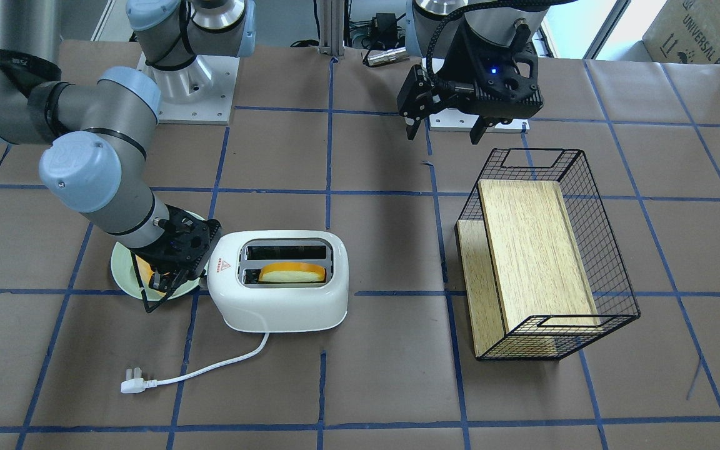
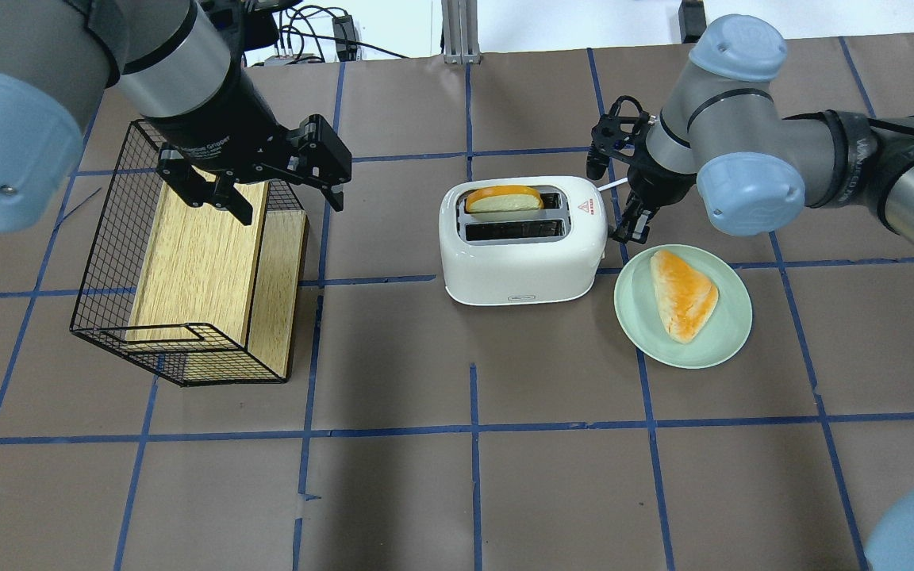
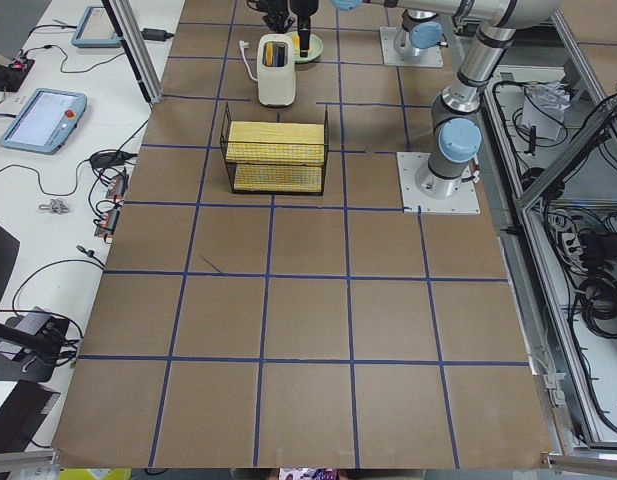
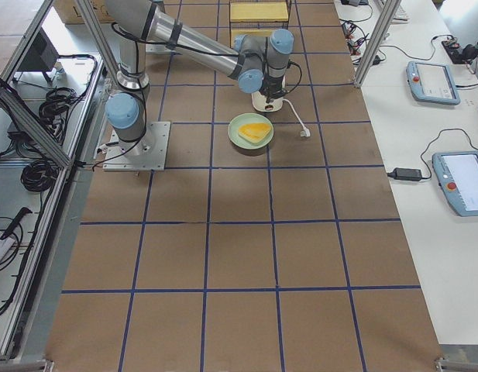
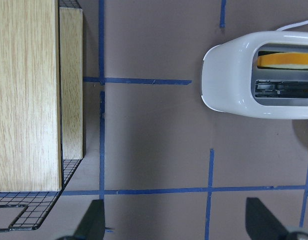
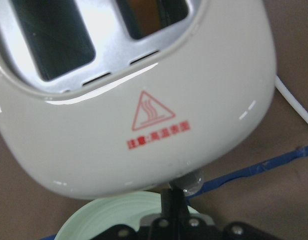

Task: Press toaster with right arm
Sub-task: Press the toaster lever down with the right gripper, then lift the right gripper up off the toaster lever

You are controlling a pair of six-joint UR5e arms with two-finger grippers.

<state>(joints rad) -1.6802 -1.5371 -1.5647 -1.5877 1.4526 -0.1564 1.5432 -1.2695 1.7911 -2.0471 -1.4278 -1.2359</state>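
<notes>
Toaster (image 2: 520, 262) has its grey end knob (image 6: 190, 181) right at the tip of the right gripper (image 6: 171, 199), whose prongs sit together.

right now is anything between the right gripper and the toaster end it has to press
Nothing visible does. The right gripper is at the toaster's end with the red triangle mark, above the rim of the green plate. In the right wrist view its prong tip appears to reach the small knob there.
</notes>
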